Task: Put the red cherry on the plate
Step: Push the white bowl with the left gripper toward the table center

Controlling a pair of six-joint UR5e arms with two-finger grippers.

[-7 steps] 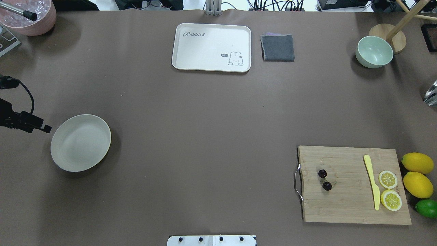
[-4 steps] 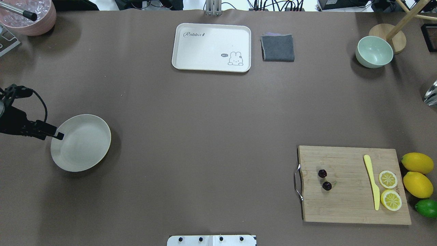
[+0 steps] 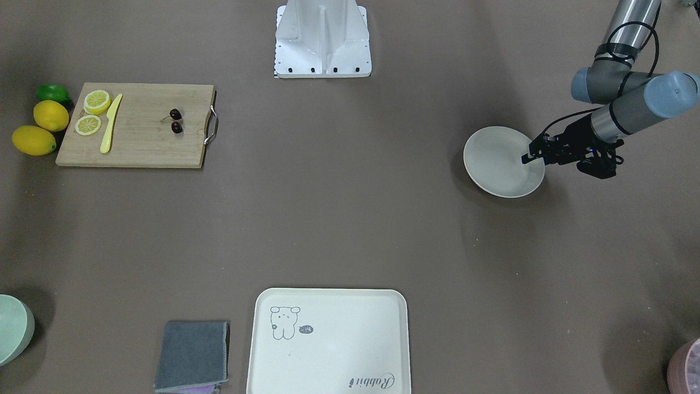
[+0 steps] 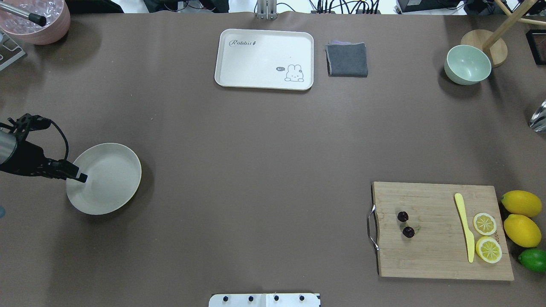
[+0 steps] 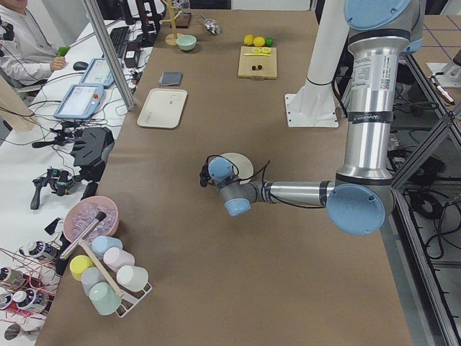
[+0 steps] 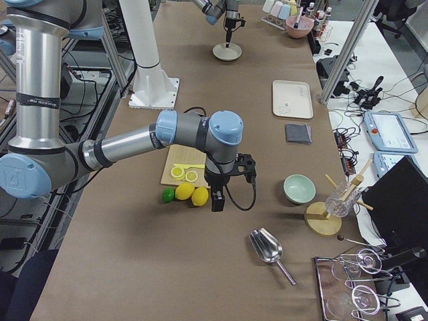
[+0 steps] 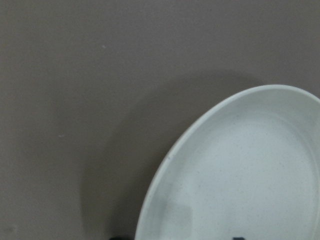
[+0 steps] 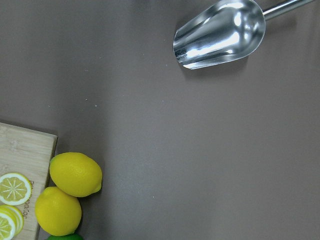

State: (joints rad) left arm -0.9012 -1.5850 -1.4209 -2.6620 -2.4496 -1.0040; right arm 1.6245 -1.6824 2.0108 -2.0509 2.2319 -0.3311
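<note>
The red cherry [image 4: 405,224], a tiny dark pair on thin stems, lies on the left part of a wooden cutting board [image 4: 431,256] at the near right; it also shows in the front view [image 3: 175,120]. The plate [image 4: 111,179] is a plain off-white dish at the far left. My left gripper [image 4: 81,177] sits low at the plate's left rim. In the wrist view two dark fingertips [image 7: 239,238] show on either side of the plate's [image 7: 240,175] rim, half open and closing. My right gripper [image 6: 217,204] hangs beyond the lemons, off the board; I cannot tell its state.
On the board lie a yellow knife [image 4: 465,226] and two lemon slices [image 4: 485,224]. Two lemons [image 4: 521,204] and a lime [image 4: 533,259] sit to its right. A cream tray [image 4: 264,59], grey cloth [image 4: 347,59] and green bowl [image 4: 467,64] line the far edge. A metal scoop [image 8: 220,34] lies near the right gripper.
My left gripper has moved right and down onto the plate's left rim. The plate has shifted slightly to the right. The cherry has not moved.
</note>
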